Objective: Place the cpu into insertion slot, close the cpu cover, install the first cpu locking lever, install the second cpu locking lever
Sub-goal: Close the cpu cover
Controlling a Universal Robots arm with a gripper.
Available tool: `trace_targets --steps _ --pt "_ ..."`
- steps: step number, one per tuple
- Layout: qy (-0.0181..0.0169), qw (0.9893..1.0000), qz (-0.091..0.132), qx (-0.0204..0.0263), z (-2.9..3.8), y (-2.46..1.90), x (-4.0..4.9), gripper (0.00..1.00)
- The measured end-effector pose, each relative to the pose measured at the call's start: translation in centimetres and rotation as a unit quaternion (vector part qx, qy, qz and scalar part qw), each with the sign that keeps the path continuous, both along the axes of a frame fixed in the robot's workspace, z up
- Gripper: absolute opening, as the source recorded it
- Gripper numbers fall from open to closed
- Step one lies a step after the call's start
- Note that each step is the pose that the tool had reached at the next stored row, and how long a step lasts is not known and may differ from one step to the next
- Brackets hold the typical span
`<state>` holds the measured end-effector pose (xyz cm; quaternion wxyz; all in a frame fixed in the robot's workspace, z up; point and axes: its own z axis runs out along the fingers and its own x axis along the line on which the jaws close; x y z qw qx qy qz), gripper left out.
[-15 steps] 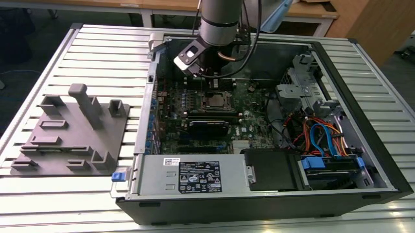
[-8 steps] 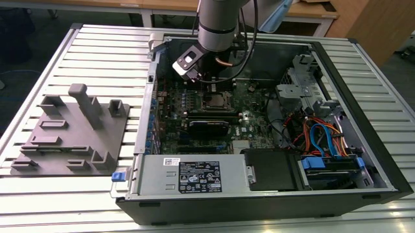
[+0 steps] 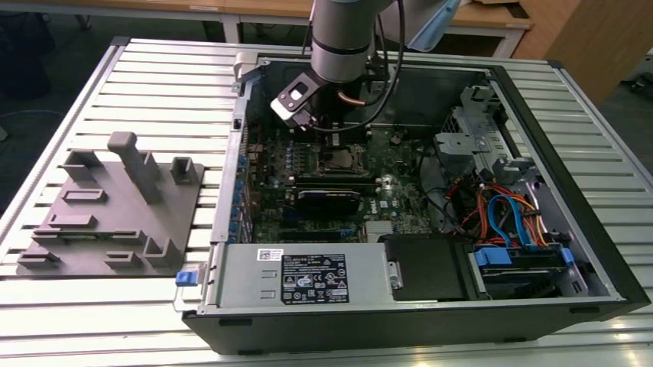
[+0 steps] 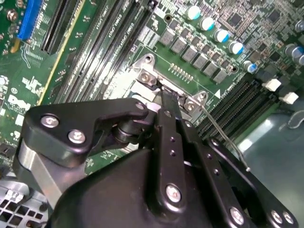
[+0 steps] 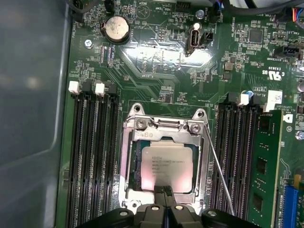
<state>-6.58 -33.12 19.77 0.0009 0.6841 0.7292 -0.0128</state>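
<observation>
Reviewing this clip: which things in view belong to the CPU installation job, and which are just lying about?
Job: cpu; cpu cover framing it; wire locking lever beside the cover; gripper, shut, tips at the cpu's edge.
Lying about: memory module; coin battery; grey fixture tray outside the case; power supply.

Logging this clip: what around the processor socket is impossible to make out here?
1. Silver square metal cover frame: its edge nearest the black hand is hidden by that hand in the first wrist view.
2. Grey-topped square chip: in the second wrist view the hand's body blocks it.
3. Thin metal lever wire: too small to trace in the exterior view.
</observation>
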Motion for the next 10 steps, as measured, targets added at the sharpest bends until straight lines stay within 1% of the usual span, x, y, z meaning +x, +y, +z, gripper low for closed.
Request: trace_targets --steps 3,7,10 --pt "-0.0009 1.0000 0.000 0.0017 0.30 0.06 -0.05 0.10" --pt "-0.0006 1.0000 0.000 0.0009 0.37 0.04 -0.40 0.10" --pt "-0.0007 1.0000 0.000 0.0009 0.38 0.04 -0.47 0.10"
